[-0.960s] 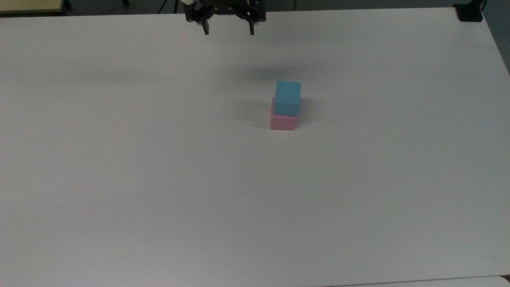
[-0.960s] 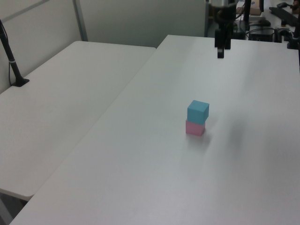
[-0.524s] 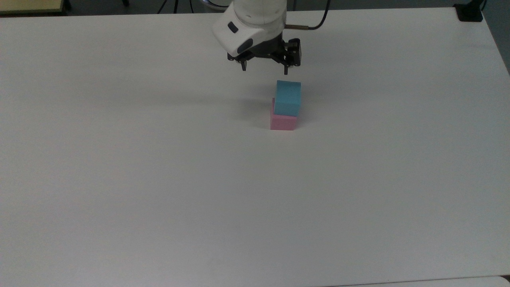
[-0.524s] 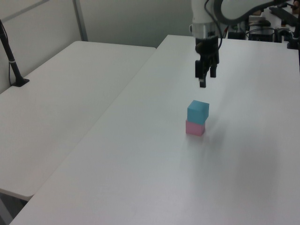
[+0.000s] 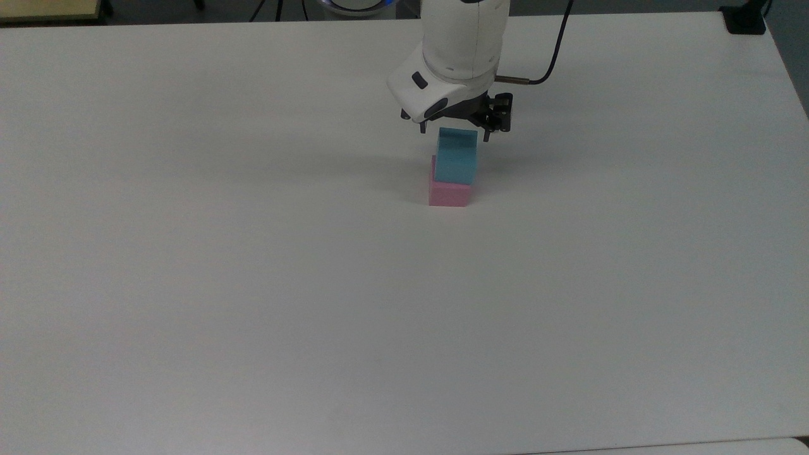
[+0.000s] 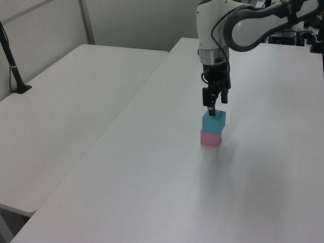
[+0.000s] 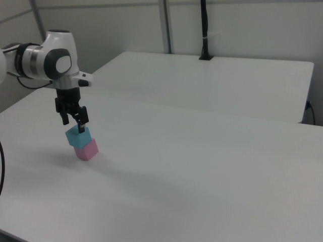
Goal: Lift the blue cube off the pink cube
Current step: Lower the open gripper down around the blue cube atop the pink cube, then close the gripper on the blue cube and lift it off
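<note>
Top view, going from the top view's left to its right: mostly bare white worktop [image 5: 189, 284], then the stack a little right of centre. Pink cube [image 5: 449, 193] sits on the worktop, blue cube [image 5: 456, 158] on top of it, shifted slightly toward the top view's right and far side so a strip of pink shows at the left edge. White arm [image 5: 464, 38] comes in from the far edge, directly behind the stack. End effector [image 5: 454, 133] hangs just over the blue cube's far top edge, fingers spread wide, one tip off each side of the cube, holding nothing. Black cable [image 5: 550, 63] loops off the wrist to the top view's right. Black clamp [image 5: 746, 19] at the far right corner.

Left view: second white table [image 6: 66, 111] on the left view's left with a black post [image 6: 12, 63] on it. Stack sits mid-worktop; end effector [image 6: 211, 112] points straight down, tips level with the blue cube's [image 6: 213, 123] top, pink cube [image 6: 210, 138] below.

Right view: arm at the right view's left, end effector [image 7: 73, 122] open above the blue cube [image 7: 78, 136], pink cube [image 7: 87, 149] under it. Whether the tips touch the blue cube cannot be told.
</note>
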Motion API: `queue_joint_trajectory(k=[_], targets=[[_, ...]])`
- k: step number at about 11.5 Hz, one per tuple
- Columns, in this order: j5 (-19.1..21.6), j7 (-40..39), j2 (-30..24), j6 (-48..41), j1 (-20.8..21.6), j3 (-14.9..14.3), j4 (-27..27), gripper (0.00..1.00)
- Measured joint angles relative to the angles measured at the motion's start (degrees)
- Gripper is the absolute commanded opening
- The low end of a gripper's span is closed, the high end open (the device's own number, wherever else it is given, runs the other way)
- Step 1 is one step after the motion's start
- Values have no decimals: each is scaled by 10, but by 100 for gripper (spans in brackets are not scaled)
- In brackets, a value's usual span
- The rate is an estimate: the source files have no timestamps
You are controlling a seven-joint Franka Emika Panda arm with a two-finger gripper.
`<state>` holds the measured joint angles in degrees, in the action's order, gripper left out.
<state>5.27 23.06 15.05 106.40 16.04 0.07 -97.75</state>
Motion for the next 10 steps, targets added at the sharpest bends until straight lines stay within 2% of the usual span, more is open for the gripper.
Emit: queue_joint_trajectory(k=[4,8,10], targets=[[-26,9,14,1,0,3,0,100],[-29,38,27,19,6,5,0,55],[-30,38,27,19,7,10,0,46]])
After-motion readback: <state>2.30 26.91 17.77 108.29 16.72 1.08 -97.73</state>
